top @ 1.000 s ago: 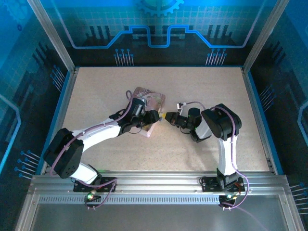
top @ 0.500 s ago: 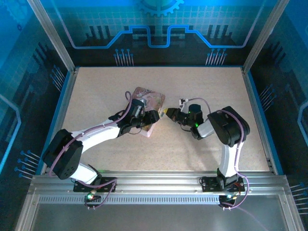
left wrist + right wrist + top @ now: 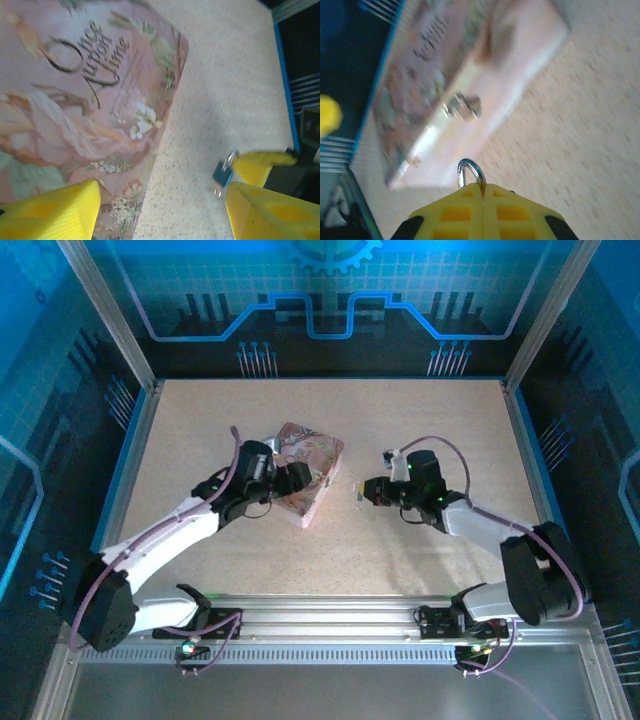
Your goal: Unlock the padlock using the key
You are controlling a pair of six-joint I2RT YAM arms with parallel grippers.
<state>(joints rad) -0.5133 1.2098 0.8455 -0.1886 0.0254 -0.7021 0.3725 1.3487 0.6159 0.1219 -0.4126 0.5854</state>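
The padlock (image 3: 223, 173) has a dark blue body and a thin metal shackle. My right gripper (image 3: 364, 491) is shut on it well above the table, right of the pink tin. In the right wrist view the shackle loop (image 3: 470, 171) sticks out past the closed yellow fingertips of the right gripper (image 3: 482, 186). A small pale bit (image 3: 218, 190) juts from the padlock's lower end; it may be the key, but it is too blurred to tell. My left gripper (image 3: 162, 192) is open over the tin's middle, holding nothing, with the padlock beside its right finger (image 3: 270, 212).
The pink illustrated tin (image 3: 312, 465) lies left of centre, with its metal clasp (image 3: 462, 106) facing the right gripper. The speckled table (image 3: 420, 420) has a blue rim and metal frame posts around it. Bare tabletop lies behind and to the right.
My left gripper has drawn back to the left and opened wider. The right arm has risen and moved slightly right, still holding the padlock.
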